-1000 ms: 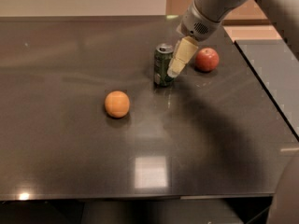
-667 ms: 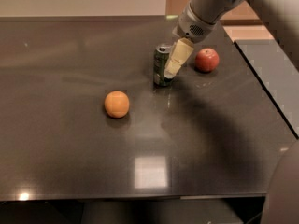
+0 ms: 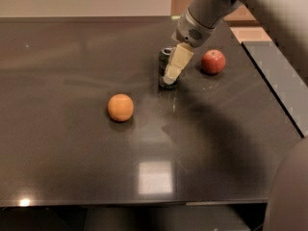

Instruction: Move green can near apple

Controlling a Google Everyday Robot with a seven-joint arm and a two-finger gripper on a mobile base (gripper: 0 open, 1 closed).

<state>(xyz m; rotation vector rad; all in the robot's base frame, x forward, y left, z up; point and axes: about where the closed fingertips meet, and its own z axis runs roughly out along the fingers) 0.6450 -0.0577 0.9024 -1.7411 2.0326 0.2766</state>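
We see the small dark green metal can (image 3: 162,64) standing upright on the dark glossy tabletop (image 3: 72,57), towards its far side. The small round red apple (image 3: 213,62) sits near it on the right, apart from it. The cream-tipped gripper (image 3: 171,76) reaches down over the can's front, and we cannot tell whether it clasps it. A plain round orange fruit (image 3: 120,107) lies well apart, nearer and to the left.
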